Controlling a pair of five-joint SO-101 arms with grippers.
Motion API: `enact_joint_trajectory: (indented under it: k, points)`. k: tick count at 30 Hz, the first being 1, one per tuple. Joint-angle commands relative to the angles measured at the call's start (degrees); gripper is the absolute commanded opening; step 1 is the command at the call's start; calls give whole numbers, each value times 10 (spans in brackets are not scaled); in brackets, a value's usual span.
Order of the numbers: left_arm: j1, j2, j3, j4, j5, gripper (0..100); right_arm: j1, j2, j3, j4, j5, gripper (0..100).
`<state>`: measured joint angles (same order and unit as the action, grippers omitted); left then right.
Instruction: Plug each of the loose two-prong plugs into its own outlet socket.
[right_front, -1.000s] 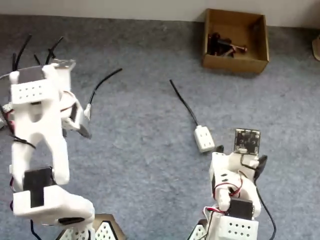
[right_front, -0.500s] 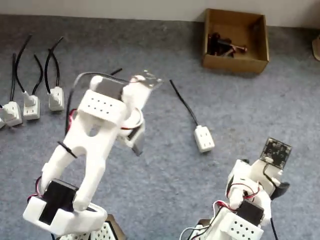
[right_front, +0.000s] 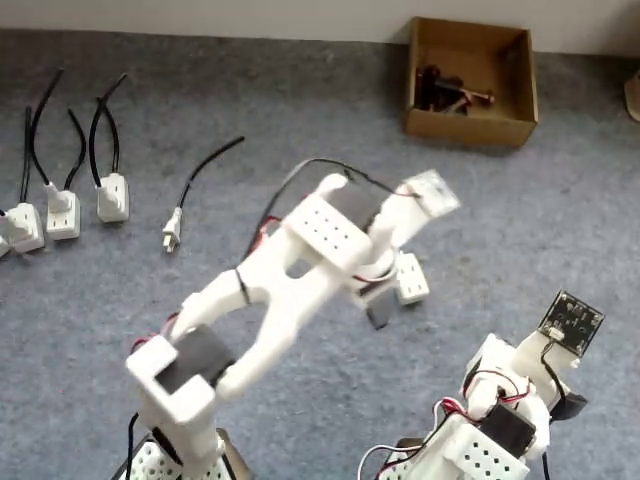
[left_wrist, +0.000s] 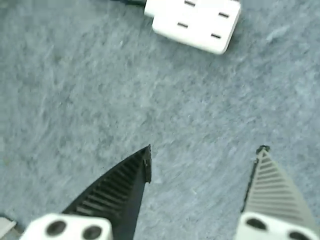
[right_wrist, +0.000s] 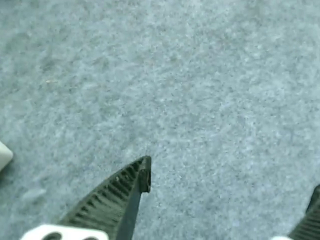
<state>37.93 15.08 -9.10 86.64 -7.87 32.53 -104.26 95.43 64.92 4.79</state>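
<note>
A white outlet socket (left_wrist: 192, 22) with a black cord lies on the grey carpet, just beyond my left gripper (left_wrist: 204, 157), which is open and holds nothing. From above, the left arm stretches across the middle and its gripper (right_front: 385, 300) hangs just short of that socket (right_front: 413, 283). A loose two-prong plug (right_front: 170, 232) with a black cord lies far to the left. My right gripper (right_wrist: 230, 187) is open over bare carpet, and the right arm (right_front: 510, 400) is at the near right.
Three more white outlet sockets (right_front: 62, 214) with black cords lie in a row at the far left edge. A cardboard box (right_front: 517, 128) with small parts stands at the back right. Grey carpet (right_front: 560, 230) covers the whole surface.
The left arm has swung from the far left across to the middle socket, and the plug stays on the carpet. The right arm has drawn back toward the near right corner.
</note>
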Motion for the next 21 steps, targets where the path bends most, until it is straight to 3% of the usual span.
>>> enact_joint_trajectory:
  k: [1,7,15,21]
  points:
    - [31,77,-124,-4,28,298,6,-9,53,1,1,447]
    - [46,231,-298,10,88,298,5,-9,53,1,1,447]
    - [40,373,-538,98,141,302,5,-9,53,1,1,447]
    - [10,441,-628,128,174,302,5,-9,53,1,1,447]
